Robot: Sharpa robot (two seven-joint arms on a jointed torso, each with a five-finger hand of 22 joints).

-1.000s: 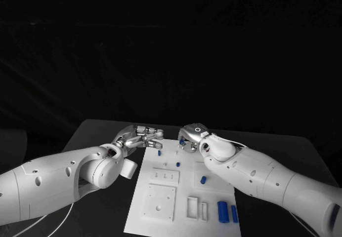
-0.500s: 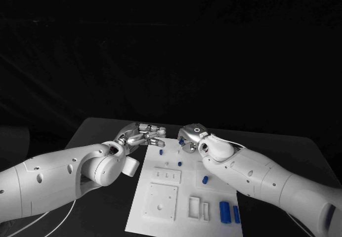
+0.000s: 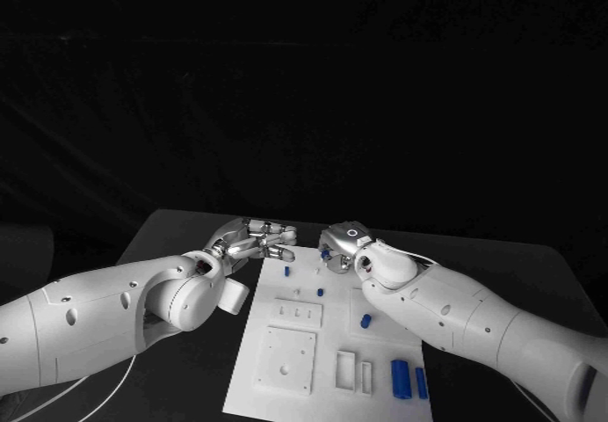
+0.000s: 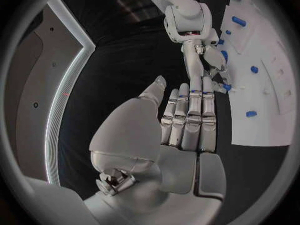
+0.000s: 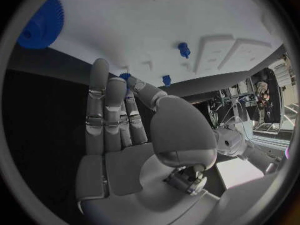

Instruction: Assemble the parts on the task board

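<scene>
Here, robot hands (image 3: 260, 240) (image 3: 340, 242) flanking task board (image 3: 294, 387)

Both white arms are reaching forward and converging. The left hand (image 3: 254, 241) is extending its fingers (image 4: 190, 112) straight, side by side, holding nothing. The right hand (image 3: 342, 243) is curling its fingers (image 5: 103, 110) slightly; whether they are gripping anything is unclear.

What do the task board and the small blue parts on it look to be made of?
The task board looks like matte white plastic, possibly printed or moulded: flat, even white with raised rectangular frames and no glare. The blue parts look like matte plastic too, with uniform colour and no metallic shine. Neither can be confirmed from these views.
</scene>
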